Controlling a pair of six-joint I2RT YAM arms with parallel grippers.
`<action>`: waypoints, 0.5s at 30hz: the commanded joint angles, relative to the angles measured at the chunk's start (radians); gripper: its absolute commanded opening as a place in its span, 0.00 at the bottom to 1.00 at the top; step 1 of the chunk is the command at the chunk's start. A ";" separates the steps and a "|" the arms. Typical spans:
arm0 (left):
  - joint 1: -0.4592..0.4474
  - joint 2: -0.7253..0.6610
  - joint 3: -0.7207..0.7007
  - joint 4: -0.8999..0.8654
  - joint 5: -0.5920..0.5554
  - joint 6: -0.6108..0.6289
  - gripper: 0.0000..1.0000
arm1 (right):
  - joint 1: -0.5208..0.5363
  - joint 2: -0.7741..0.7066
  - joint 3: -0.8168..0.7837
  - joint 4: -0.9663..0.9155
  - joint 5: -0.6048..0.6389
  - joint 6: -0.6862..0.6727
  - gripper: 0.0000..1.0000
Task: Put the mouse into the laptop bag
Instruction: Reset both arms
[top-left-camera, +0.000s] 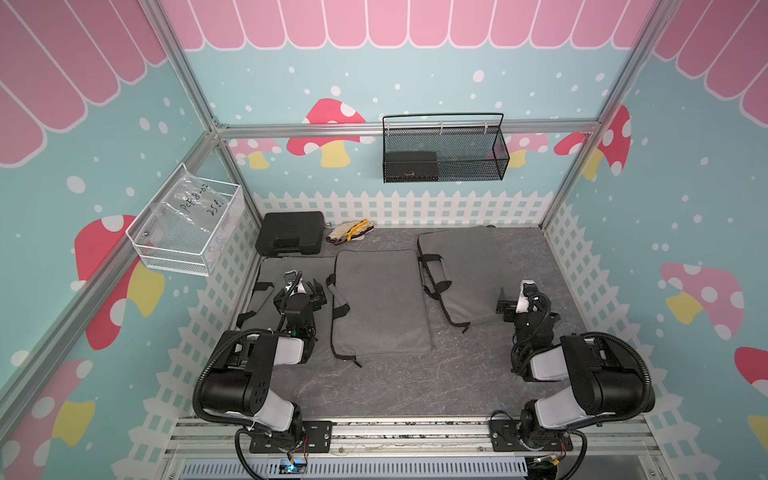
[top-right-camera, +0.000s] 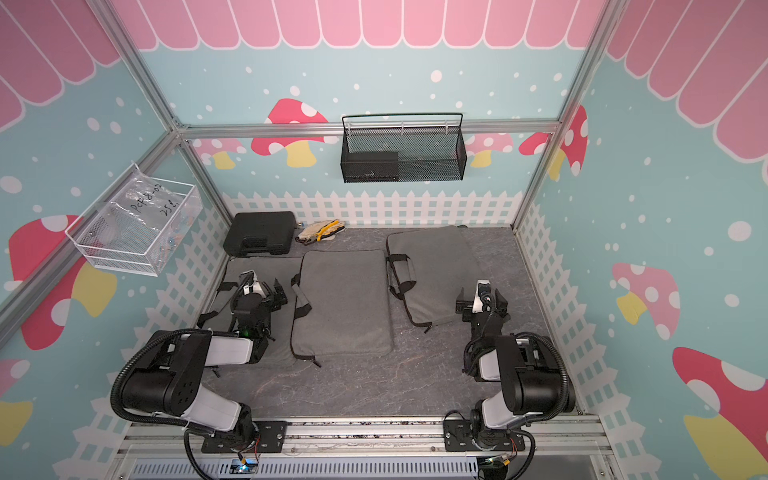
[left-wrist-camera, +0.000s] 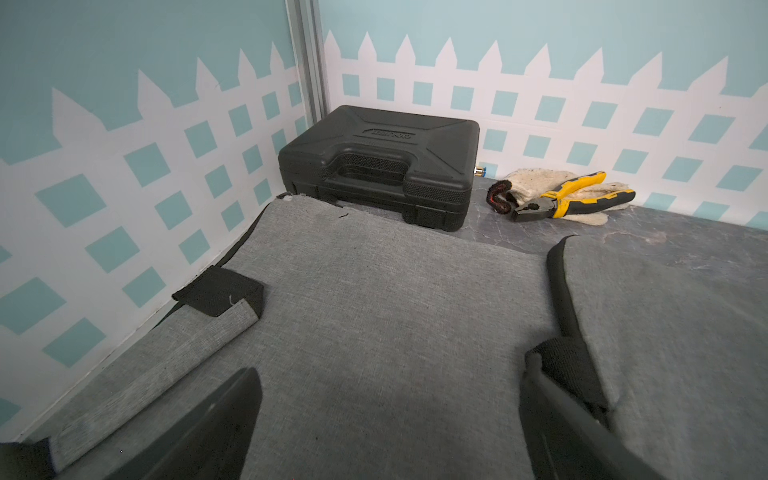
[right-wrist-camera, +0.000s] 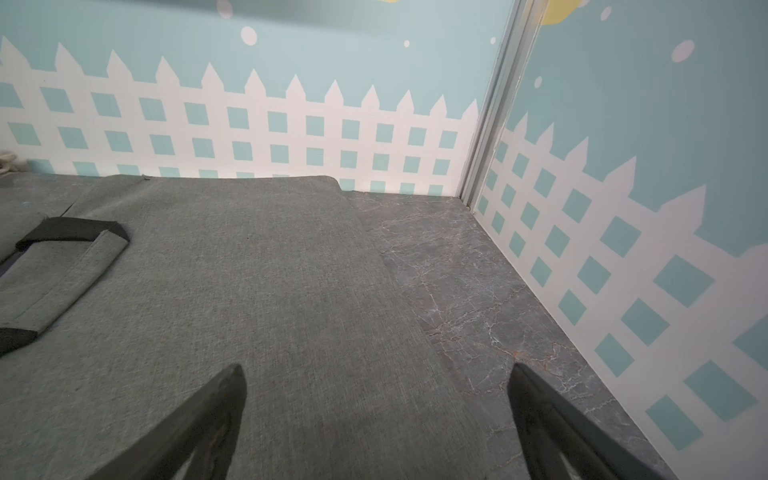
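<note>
Laptop bag fabric fills the space beneath the left end effector (left-wrist-camera: 390, 365), whose jaws stand spread wide with nothing between them. It hangs over the left laptop bag (top-left-camera: 269, 269), a flat grey one lying just to the left of the middle laptop bag (top-left-camera: 380, 303). One finger is close to a black handle strap at the middle bag's edge.

The right end effector (right-wrist-camera: 376, 370) is spread just as wide and holds nothing. One finger is above the right laptop bag (top-left-camera: 461, 270), which lies to the right of the middle bag and apart from it. The other finger is above the bare worktop (top-left-camera: 395, 386). Neither end effector touches the fabric below.

The mouse shows in none of the views, so its place cannot be told.

A black tool case (top-left-camera: 291, 239) sits behind and to the left of the middle bag, in the corner. Straight behind the middle bag lie work gloves (left-wrist-camera: 536, 187) with yellow-handled pliers (left-wrist-camera: 577, 197) on top.

A black mesh basket (top-left-camera: 444, 149) hangs on the back wall, above and beyond the middle bag, with a dark box inside. A white wire basket (top-left-camera: 187, 249) on the wall to the left of the middle bag holds a clear plastic pouch with handwriting on it.
</note>
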 joint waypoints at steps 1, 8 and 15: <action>0.000 0.006 0.007 0.021 0.010 0.034 0.99 | 0.007 0.012 0.022 -0.007 -0.071 -0.048 1.00; -0.001 0.004 0.009 0.015 0.011 0.033 0.99 | 0.007 0.013 0.027 -0.012 -0.072 -0.048 1.00; -0.001 0.002 0.009 0.012 0.011 0.032 0.99 | 0.007 0.011 0.022 -0.006 -0.072 -0.047 1.00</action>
